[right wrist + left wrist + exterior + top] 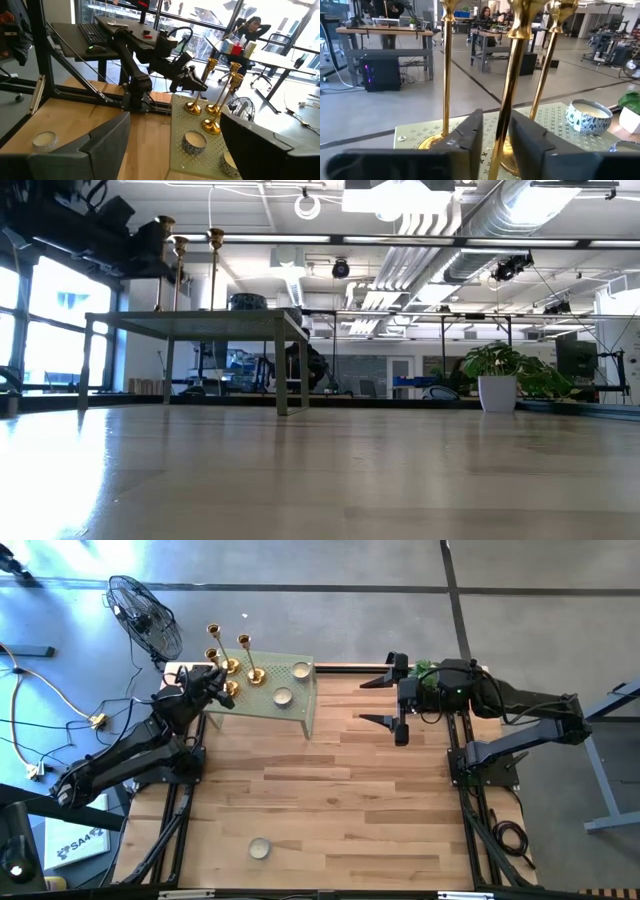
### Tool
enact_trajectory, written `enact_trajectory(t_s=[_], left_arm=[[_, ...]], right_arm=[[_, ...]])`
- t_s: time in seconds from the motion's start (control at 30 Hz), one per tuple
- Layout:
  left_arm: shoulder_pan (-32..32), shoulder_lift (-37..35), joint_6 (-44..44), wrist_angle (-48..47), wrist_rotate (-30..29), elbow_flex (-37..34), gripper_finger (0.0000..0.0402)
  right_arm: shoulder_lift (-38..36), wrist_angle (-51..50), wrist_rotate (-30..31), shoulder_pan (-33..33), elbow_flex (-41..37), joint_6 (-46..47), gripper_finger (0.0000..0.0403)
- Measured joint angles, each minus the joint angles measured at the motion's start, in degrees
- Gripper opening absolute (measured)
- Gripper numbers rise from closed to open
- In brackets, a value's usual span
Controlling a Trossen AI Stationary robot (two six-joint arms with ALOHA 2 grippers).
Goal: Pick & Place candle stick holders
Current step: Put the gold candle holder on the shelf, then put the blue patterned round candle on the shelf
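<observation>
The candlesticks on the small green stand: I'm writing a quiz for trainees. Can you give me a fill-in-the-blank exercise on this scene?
1. ____ gold candlesticks stand on the green stand.
2. The left gripper has its fingers on either side of a candlestick's ____.
3. The right gripper hangs with its jaws ____, holding nothing.
4. One candle sits alone on the ____ table.

Missing words: three; stem; open; wooden
</observation>
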Motion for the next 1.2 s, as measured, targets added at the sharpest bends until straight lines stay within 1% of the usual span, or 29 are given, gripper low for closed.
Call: enact_trajectory(t_s=[0.13, 0.27, 0.37, 0.47, 0.67, 0.87, 0.97, 1.07, 1.2], left_arm=[[0.0, 0.0, 0.0, 0.2, 0.0, 0.0, 0.0132], [0.0, -0.1, 0.0, 0.3, 0.0, 0.0, 0.0165], [0.0, -0.1, 0.8, 0.2, -1.0, 0.0, 0.0179], [0.0, -0.4, 1.5, -3.1, -1.4, 1.6, 0.0184], [0.0, -0.5, 3.1, -19.2, 2.7, 9.5, 0.0184], [0.0, -0.5, 3.1, -36.9, 3.4, 16.7, 0.0184], [0.0, -0.5, 2.5, -40.8, 3.3, 19.0, 0.0184], [0.0, -0.4, 1.6, -44.5, 6.2, 21.9, 0.0184], [0.0, -0.4, 1.7, -56.3, 10.8, 27.1, 0.0184]], right_arm=[[0.0, 0.0, 0.0, 0.0, 0.0, 0.0, 0.0303], [0.0, 0.0, 0.0, 0.0, 0.0, 0.0, 0.0303], [0.0, 0.0, 0.0, 0.0, 0.0, 0.0, 0.0303], [0.0, 0.0, 0.0, 0.0, 0.0, 0.1, 0.0303], [0.0, -1.0, 0.0, 0.0, 0.0, 1.3, 0.0303], [0.0, -1.3, -0.1, 0.0, 0.0, 1.7, 0.0303], [0.0, -1.3, -0.1, 0.0, 0.0, 1.7, 0.0303], [0.0, -1.0, -0.1, 0.0, 0.0, 1.7, 0.0303], [0.0, -0.6, -0.2, 0.0, 0.0, 1.7, 0.0303]])
